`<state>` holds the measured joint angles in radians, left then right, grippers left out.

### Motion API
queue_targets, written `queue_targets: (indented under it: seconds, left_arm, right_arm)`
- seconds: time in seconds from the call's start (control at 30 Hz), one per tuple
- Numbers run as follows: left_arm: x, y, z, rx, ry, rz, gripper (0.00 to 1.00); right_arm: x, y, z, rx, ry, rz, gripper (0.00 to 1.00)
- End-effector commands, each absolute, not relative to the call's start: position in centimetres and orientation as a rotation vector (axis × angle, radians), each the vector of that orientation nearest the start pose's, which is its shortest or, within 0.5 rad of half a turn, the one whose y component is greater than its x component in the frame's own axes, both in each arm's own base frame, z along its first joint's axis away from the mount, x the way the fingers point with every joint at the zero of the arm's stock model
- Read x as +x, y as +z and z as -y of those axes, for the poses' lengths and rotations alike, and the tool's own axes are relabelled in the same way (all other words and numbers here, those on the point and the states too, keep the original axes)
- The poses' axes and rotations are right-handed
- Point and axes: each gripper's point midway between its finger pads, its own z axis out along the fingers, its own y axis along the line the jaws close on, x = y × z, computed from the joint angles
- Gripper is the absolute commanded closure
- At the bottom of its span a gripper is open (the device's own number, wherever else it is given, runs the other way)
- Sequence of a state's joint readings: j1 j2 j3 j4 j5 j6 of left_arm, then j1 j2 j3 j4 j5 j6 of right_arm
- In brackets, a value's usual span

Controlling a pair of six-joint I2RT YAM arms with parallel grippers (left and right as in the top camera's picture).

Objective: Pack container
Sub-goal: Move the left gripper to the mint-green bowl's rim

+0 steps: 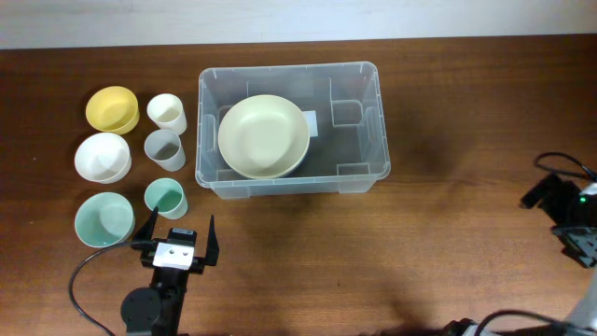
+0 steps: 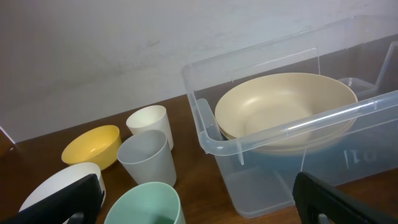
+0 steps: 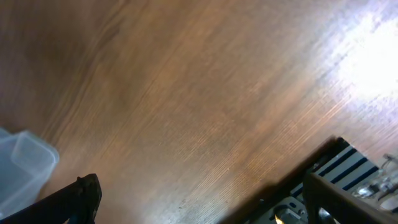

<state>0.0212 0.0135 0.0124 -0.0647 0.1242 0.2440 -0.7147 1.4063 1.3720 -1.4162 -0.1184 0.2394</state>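
From above, the container (image 1: 381, 121) sat at the middle of the table's far side, long side facing the arms, with a cream bowl (image 1: 263, 136) lying in its left half. A white label (image 1: 312, 122) showed on its base, partly under the bowl; no writing on it could be read. To the left stood a yellow bowl (image 1: 113, 108), a white bowl (image 1: 103, 157), a green bowl (image 1: 104, 218), a white cup (image 1: 167, 112), a grey cup (image 1: 164, 149) and a green cup (image 1: 166, 197). The left gripper (image 1: 182, 224) hovered just near the green cup, its jaws spread wide and empty. The right gripper (image 1: 571, 217) was well apart at the right edge.

In the left wrist view, the container's rounded rim and thin clear walls looked light, somewhat bendy and smooth. It would probably slip under a pinch on a flat wall, so the rim lip or the moulded handles at the short ends seemed the best hold. Faint marks showed through the wall but were unreadable.

In the right wrist view, the right gripper's jaws stood wide apart over bare wood, holding nothing, with one corner of the container at the lower left.
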Motion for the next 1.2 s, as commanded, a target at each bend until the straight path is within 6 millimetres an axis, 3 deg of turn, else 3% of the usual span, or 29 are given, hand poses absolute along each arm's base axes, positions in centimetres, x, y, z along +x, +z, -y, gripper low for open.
queue_targets:
  seconds: [0.0, 0.6, 0.8, 0.9, 1.03, 1.17]
  left_arm:
    - [24.5, 16.0, 1.7, 0.289, 0.106, -1.611, 0.0]
    - [24.5, 16.2, 1.6, 0.289, 0.108, -1.603, 0.0]
    - [24.0, 16.5, 4.3, 0.407, -0.02, -1.569, 0.0]
    - [23.6, 17.5, 5.3, 0.452, -0.063, -1.539, 0.0]
    - [23.4, 20.3, 5.3, 0.456, -0.05, -1.527, 0.0]
    - [24.2, 23.9, 3.9, 0.399, -0.011, -1.675, 0.0]
  right_arm:
    - [20.4, 17.8, 15.3, 1.408, 0.176, -2.65, 0.01]
    - [21.0, 17.1, 15.8, 1.427, 0.167, -2.611, 0.01]
    - [21.0, 17.1, 15.8, 1.427, 0.167, -2.611, 0.01]
    - [21.0, 17.1, 15.8, 1.427, 0.167, -2.611, 0.01]
    - [21.0, 17.1, 15.8, 1.427, 0.167, -2.611, 0.01]
    - [21.0, 17.1, 15.8, 1.427, 0.167, -2.611, 0.01]
